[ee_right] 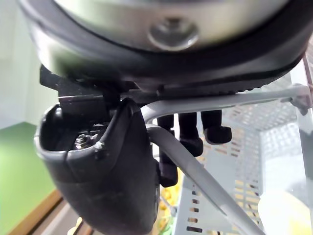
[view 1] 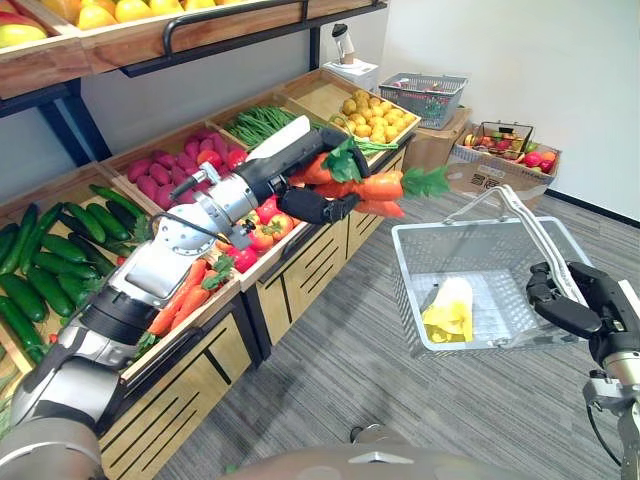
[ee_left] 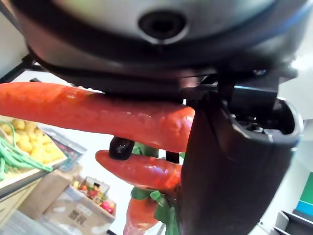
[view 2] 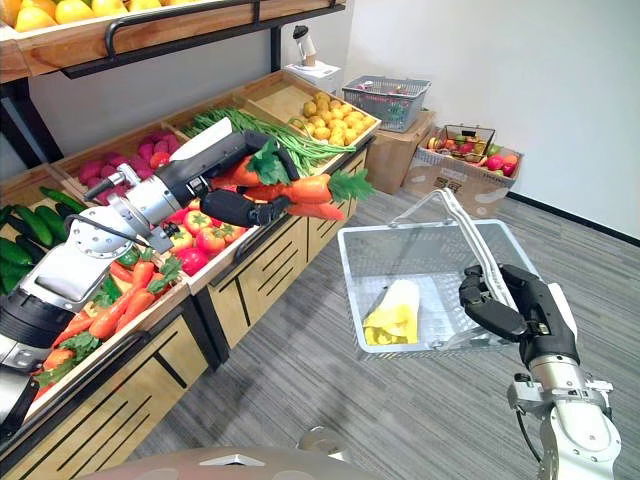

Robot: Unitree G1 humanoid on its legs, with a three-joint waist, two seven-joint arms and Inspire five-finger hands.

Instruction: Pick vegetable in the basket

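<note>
Several carrots [view 1: 372, 186] were squeezed in the left hand [view 1: 312, 207], not yet over the basket [view 1: 480, 245] whose handle the right hand [view 1: 565, 295] gripped.

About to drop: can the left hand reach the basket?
Probably yes. The left hand, shut on carrots, hangs beside the basket; the right hand holds the handles at the other side, leaving the opening free.
</note>
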